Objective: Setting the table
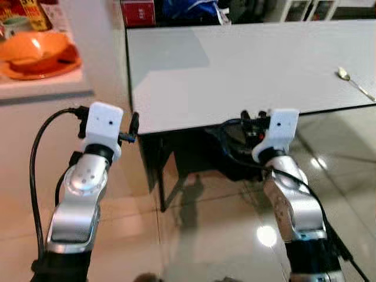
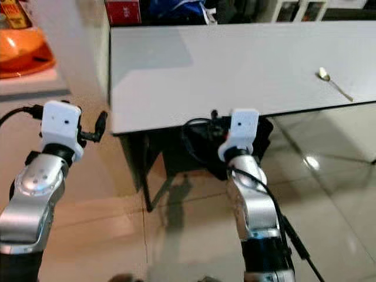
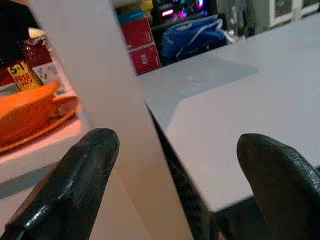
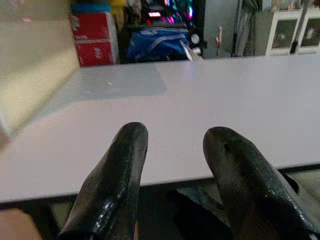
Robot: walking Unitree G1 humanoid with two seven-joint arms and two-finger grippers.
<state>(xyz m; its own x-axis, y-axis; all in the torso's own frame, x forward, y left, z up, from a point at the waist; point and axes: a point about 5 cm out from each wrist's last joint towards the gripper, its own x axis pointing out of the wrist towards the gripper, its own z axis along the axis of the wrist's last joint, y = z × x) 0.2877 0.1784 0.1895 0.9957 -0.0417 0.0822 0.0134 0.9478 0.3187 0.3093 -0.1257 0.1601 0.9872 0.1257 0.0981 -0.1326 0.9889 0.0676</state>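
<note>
A white table (image 1: pixel 235 64) stands ahead, bare except for a metal spoon (image 1: pixel 353 82) near its right front edge. An orange bowl on an orange plate (image 1: pixel 36 54) sits on a pale counter (image 1: pixel 41 88) at the far left. My left gripper (image 3: pixel 175 170) hovers just left of the table's near-left corner, open wide with nothing between its fingers (image 3: pixel 75 185). My right gripper (image 4: pixel 175 150) is held at the table's near edge, around the middle. It is open too, and it holds nothing.
A white pillar (image 1: pixel 97 41) separates the counter from the table. Red boxes (image 1: pixel 138 12) and a blue bag (image 4: pixel 155 45) stand behind the table. Something dark (image 1: pixel 200 153) sits under the table. Glossy tiled floor (image 1: pixel 211 235) lies below my arms.
</note>
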